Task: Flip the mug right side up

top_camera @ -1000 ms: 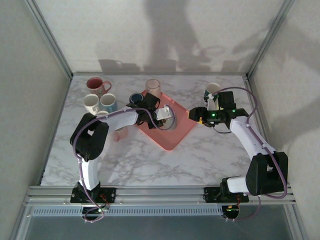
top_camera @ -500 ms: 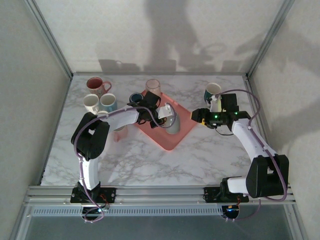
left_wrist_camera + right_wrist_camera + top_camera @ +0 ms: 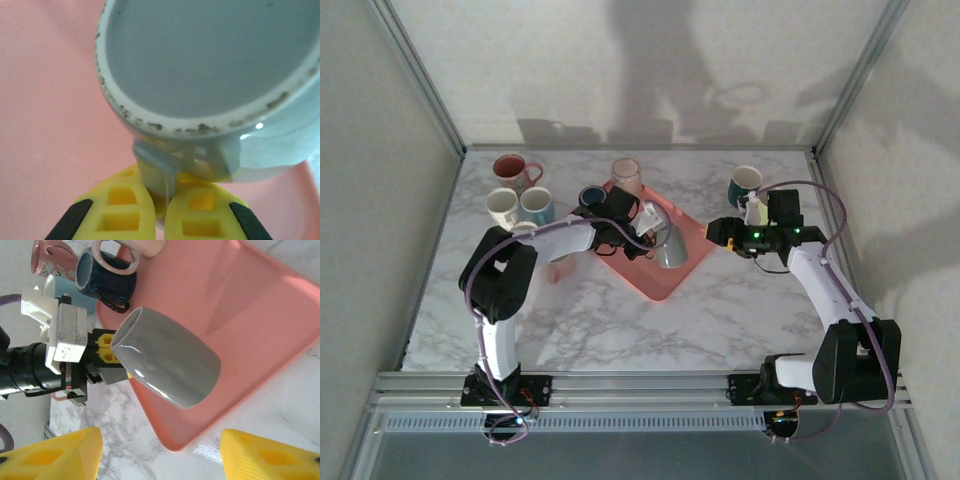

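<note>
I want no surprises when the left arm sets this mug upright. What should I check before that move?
1. Left gripper shut on the grey mug by its handle: ok.
2. Mug upright: not ok. It lies tilted, base toward the left gripper.
3. Mug above the pink tray, not the bare table: ok.
4. Mug's mouth lifted off the tray: cannot tell.
5. Right gripper open and apart from the mug: ok.
6. Navy mug, close beside the left gripper, out of the swing: cannot tell.
</note>
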{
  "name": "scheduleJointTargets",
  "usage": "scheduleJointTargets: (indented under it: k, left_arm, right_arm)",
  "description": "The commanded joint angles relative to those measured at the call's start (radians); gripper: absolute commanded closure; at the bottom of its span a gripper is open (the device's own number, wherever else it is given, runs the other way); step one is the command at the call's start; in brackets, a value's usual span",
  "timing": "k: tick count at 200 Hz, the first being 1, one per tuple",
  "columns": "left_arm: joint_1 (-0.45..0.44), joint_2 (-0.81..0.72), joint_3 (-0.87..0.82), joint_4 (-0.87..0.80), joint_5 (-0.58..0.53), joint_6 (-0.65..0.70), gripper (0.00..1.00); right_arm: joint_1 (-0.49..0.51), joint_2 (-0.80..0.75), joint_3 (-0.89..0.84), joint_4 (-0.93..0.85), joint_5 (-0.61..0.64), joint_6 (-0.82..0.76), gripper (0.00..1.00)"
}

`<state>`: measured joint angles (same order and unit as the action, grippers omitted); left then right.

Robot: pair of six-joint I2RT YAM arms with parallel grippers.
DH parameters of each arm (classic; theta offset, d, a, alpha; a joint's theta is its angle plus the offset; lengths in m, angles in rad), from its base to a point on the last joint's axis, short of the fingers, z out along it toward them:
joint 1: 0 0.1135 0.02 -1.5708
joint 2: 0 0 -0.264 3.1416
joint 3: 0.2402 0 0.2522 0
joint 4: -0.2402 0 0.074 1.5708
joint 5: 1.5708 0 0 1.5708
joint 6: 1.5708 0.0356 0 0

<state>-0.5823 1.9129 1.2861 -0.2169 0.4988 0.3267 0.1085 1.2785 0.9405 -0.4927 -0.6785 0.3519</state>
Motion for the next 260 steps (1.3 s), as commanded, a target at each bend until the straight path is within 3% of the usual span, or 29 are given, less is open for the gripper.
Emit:
scheduleJointTargets:
  k: [1,64,163,220,260]
  left_arm:
    - [0.01,-0.104,-0.015,0.131,0.081,-0.214,1.0]
    - [0.027,-0.204,-0.083,0.296,0.076,-0.607,1.0]
    - [0.031,-0.329,-0.169,0.5,0.058,-1.067,1.0]
    - [0.029,-0.37,-0.249,0.638,0.055,-1.276,1.0]
    - [0.026,-0.382,-0.27,0.674,0.047,-1.329,1.0]
  right_arm:
    - [-0.007,-0.031,-0.023,0.008,-0.028,0.005,0.36]
    - [-0.008,-0.078,-0.063,0.072,-0.096,0.016,0.36]
    - [-0.008,-0.134,-0.144,0.272,-0.239,0.108,0.37]
    - [-0.003,-0.149,-0.208,0.492,-0.297,0.237,0.39]
    - [0.021,-0.141,-0.226,0.569,-0.299,0.28,0.42]
